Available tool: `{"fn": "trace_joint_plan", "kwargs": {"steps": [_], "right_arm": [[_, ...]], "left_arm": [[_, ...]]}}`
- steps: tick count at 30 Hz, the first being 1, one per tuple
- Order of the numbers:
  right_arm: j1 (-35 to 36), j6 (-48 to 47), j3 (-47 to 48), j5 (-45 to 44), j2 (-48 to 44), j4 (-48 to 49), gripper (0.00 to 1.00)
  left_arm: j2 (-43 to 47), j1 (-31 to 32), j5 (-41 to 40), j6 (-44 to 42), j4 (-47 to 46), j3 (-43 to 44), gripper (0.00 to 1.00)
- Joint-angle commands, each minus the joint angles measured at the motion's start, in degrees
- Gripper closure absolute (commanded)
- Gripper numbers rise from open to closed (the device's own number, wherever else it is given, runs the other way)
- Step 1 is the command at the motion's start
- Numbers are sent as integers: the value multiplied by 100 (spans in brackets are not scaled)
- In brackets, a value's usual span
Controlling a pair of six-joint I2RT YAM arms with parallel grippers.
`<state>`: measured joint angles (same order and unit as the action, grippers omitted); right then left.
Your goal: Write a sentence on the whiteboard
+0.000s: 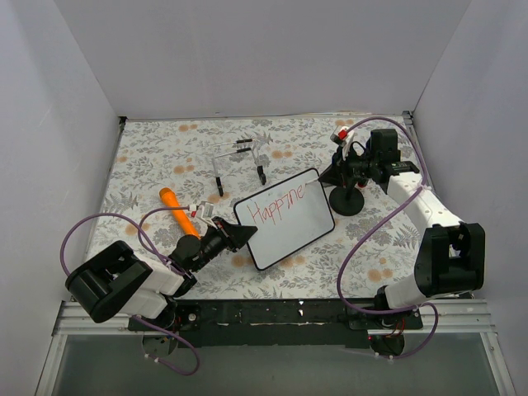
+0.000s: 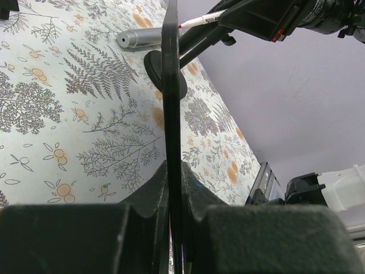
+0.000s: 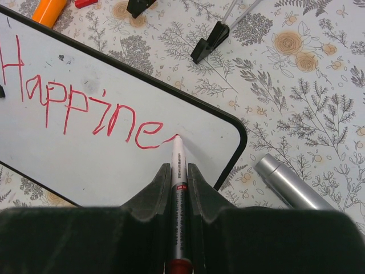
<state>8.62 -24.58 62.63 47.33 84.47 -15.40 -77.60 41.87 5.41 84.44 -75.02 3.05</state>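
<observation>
The right pincer (image 3: 177,170) is closed on a white marker (image 3: 178,191), whose tip touches the whiteboard (image 3: 114,165) just after the last red letter. The sentence (image 3: 85,111) reads only "Happine" so far. The left pincer (image 2: 173,174) is clamped on the whiteboard's near-left edge, seen edge-on from its wrist. The whiteboard sits askew in the middle of the floral desk (image 1: 157,153), between the two arms. A silver cylinder (image 3: 288,184) lies just right of the whiteboard's corner. An orange tube-like object lies to the left, and a wire stand (image 1: 239,161) stands on the far side.
</observation>
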Motion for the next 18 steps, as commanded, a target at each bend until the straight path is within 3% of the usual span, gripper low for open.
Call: {"fn": "trace_joint_plan", "kwargs": {"steps": [1,18], "right_arm": [[-27,146,127,-163,-88,441,99],[-18,-266,83,347,52,-208,99]], "left_arm": [[-27,41,180,-191,-1014,-129,100],[-27,41,171,-183,-1041,-155,100]]}}
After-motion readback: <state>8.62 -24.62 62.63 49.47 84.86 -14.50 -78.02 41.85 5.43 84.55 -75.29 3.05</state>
